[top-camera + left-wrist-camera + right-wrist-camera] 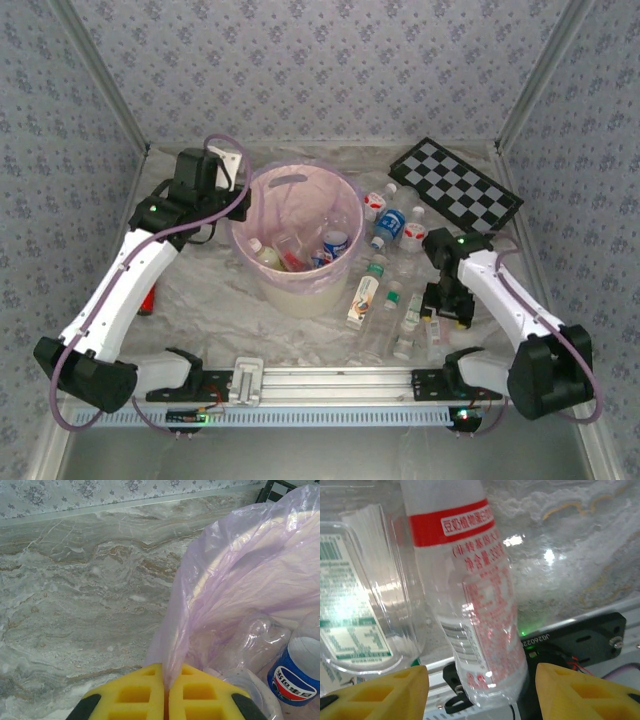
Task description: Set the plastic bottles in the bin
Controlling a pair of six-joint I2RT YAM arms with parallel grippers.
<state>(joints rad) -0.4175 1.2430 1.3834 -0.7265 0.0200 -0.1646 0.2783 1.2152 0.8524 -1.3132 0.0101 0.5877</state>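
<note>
From where I stand, the bin (300, 292) sits in the middle of the marbled surface (215, 320). Its pink bag (235, 575) is folded out over the rim. The left gripper (166, 680) is at the bin's far left edge with its jaws clenched. The two yellow pads are pressed together with a fold of the bag pinched between them.

Several plastic bottles already lie at the bottom of the bin. Among them are a blue-labelled bottle (295, 672) and a crumpled clear one (255, 640), both close under the left wrist camera.

More bottles are scattered on the surface to the right of the bin, between it and the chequered board (455, 185). I can make out another blue-labelled one (390, 225), a green-capped one (378, 265) and an orange-and-white one (363, 300) nearest the bin's wall.

The right gripper (480, 680) is down among the nearer part of this scatter. Its jaws are released and spread wide on either side of a clear, red-labelled bottle (470, 580). There is a gap at each side, so neither pad touches it as far as I can see.

A clear bottle with a green-printed label (350, 615) lies just beside the red-labelled one, on its left in the wrist view (whether the two touch I cannot tell). Behind them runs the metal rail (330, 380) along the near edge of the surface.
</note>
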